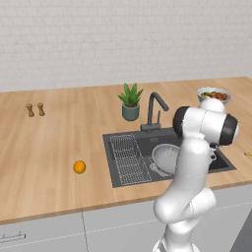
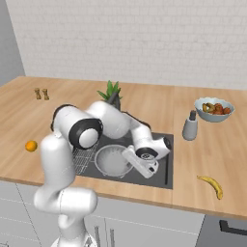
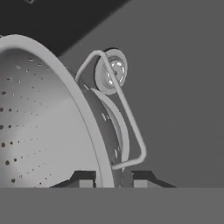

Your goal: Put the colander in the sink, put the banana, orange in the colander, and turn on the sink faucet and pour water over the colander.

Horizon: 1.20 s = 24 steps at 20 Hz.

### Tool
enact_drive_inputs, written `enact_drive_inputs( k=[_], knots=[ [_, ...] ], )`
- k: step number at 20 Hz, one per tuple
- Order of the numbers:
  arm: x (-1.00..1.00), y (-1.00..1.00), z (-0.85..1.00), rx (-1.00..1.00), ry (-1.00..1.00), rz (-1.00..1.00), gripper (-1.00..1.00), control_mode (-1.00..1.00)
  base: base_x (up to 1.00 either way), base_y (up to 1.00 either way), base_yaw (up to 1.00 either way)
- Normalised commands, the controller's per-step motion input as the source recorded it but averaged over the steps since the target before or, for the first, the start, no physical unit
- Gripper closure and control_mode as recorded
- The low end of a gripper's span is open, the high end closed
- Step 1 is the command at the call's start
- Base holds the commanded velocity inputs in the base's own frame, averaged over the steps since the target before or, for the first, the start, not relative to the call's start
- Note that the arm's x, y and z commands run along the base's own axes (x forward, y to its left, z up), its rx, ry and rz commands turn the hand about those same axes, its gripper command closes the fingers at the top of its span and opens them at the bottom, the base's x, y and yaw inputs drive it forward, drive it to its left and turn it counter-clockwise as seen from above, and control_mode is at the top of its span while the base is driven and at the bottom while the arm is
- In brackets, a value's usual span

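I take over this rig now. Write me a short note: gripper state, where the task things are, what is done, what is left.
Gripper: low in the sink, one fingertip on each side of the colander rim; whether it clamps the rim, I cannot tell.
Colander: already in the sink, beside the wire rack, empty.
Orange: on the counter left of the sink.
Banana: on the counter right of the sink.
Sink faucet: behind the basin, no water running.
Done: colander brought into the sink, not yet set down flat.
Left: finish setting the colander down, let go of it if it is held, put the banana and orange in it, then turn on the faucet over it.
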Motion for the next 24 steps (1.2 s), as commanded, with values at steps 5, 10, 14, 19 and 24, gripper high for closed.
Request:
enact_drive_inputs(
  k=[5, 10, 14, 19, 24],
  knots=[
    [0.0, 0.09, -0.26, 0.0, 0.03, 0.0, 1.0, -1.0, 0.0, 0.0, 0.0],
    [0.0, 0.28, -0.14, 0.0, 0.02, 0.0, 1.0, -1.0, 0.0, 0.0, 0.0],
    [0.03, 0.33, -0.15, 0.0, 0.01, 0.0, 1.0, -1.0, 0.0, 0.0, 0.0],
    [0.15, 0.18, -0.2, -0.03, 0.03, 0.0, 1.0, -1.0, 0.0, 0.0, 0.0],
    [0.2, 0.04, -0.16, -0.02, 0.02, 0.0, 1.0, -1.0, 0.0, 0.0, 0.0]
  ],
)
